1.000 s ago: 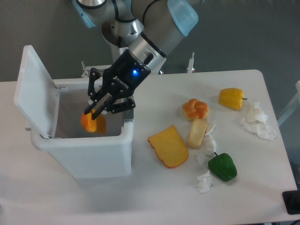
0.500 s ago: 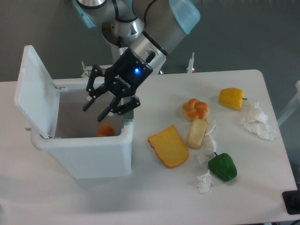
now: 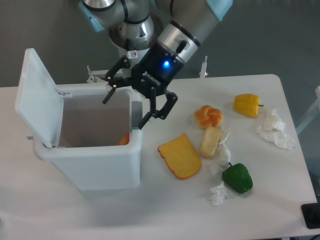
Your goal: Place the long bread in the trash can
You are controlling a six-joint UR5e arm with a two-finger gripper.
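Tool (image 3: 131,107) hangs spread wide and empty over the right rim of the bin (image 3: 95,160), its black fingers (image 3: 111,91) splayed apart, one reaching left above the bin's mouth, the other angled down to the right of the wall. White lettering runs along the tool's black body beside a lit blue light, too small to read for sure. A small sticker sits on the arm (image 3: 187,25) joint above it, unreadable.

Below and just left of the tool, the one bin stands with its lid (image 3: 35,95) flipped up on the far left side. Inside, only an orange tip of the bread (image 3: 123,139) shows against the front right corner, well under the tool; the rest is hidden by the wall.

To the tool's right on the tabletop (image 3: 165,210) lie one toast slice (image 3: 179,156), one knotted bun (image 3: 208,116), and one pale roll (image 3: 210,142) just below the bun. Farther right sit one yellow pepper (image 3: 247,104) and one green pepper (image 3: 237,178). Crumpled white paper (image 3: 274,129) lies in about three clumps near the peppers and roll.
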